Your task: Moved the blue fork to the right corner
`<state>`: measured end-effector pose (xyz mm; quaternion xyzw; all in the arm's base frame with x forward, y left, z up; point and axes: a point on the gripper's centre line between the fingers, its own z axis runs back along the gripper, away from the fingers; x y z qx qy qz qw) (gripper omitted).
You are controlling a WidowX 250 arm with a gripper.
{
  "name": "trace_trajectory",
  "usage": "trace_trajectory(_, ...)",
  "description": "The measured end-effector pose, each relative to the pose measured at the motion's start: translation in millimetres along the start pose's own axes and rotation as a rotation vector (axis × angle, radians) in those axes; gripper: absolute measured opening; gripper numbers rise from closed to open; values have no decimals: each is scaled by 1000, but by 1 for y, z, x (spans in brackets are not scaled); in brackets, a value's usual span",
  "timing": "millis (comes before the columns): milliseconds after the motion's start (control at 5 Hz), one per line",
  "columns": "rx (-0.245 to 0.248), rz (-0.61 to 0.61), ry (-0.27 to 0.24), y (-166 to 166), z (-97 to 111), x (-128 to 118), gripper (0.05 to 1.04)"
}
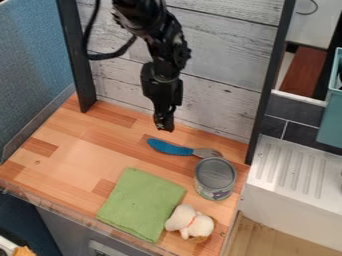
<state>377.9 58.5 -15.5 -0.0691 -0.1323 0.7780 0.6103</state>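
Observation:
The black gripper (164, 124) hangs down in front of the whitewashed plank wall, at the upper middle of the view. Just below it in the view is the blue fork (171, 148), lying on the wooden counter near the wall. Its blue handle points left and its grey metal end points right, close to the back of a tin can. The gripper appears apart from the fork, above its handle. The fork's far tip is partly hard to make out beside the can.
An upright tin can (215, 178) stands at the right of the counter (80, 145). A folded green cloth (141, 204) lies at front centre, with a white plush toy (190, 222) beside it. Dark posts flank the plank wall. A white sink with a ribbed drainboard (299, 167) adjoins on the right.

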Motion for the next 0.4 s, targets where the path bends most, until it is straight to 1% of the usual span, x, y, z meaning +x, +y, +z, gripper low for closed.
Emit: trace_trajectory(400, -3, 0, -2, -1, 1, 2, 1000)
